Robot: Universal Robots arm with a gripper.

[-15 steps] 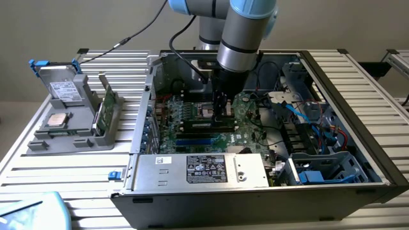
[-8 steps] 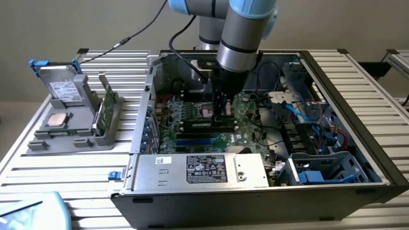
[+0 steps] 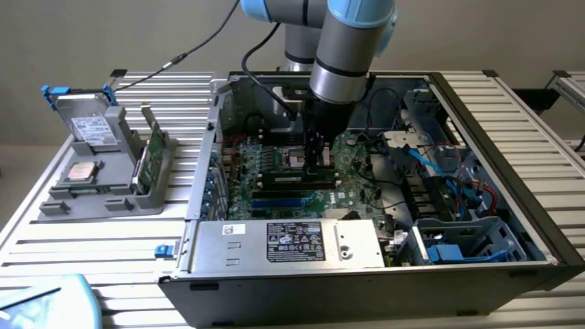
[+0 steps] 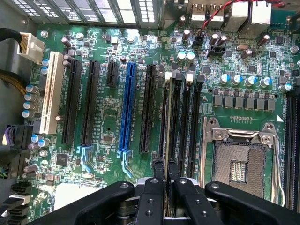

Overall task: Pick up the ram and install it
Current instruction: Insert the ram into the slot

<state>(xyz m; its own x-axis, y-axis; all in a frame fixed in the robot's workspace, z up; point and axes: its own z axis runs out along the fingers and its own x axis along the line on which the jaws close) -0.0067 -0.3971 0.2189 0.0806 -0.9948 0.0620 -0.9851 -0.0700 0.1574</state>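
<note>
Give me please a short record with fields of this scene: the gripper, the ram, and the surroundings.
gripper: shut on the ram, inside the open computer case
ram: seen edge-on between the fingers, in line with the black memory slots
seated: cannot tell
beside the slots: processor socket, empty
outside the case: grey holder with a silver drive and a processor chip

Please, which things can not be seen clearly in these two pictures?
1. Whether the ram sits fully in its slot: the wrist view sees it edge-on; in the exterior view the gripper hides part of it.
2. The ram's chips and label: wrist view, edge-on only.
3. Print on the power supply label: exterior view, too small.
</note>
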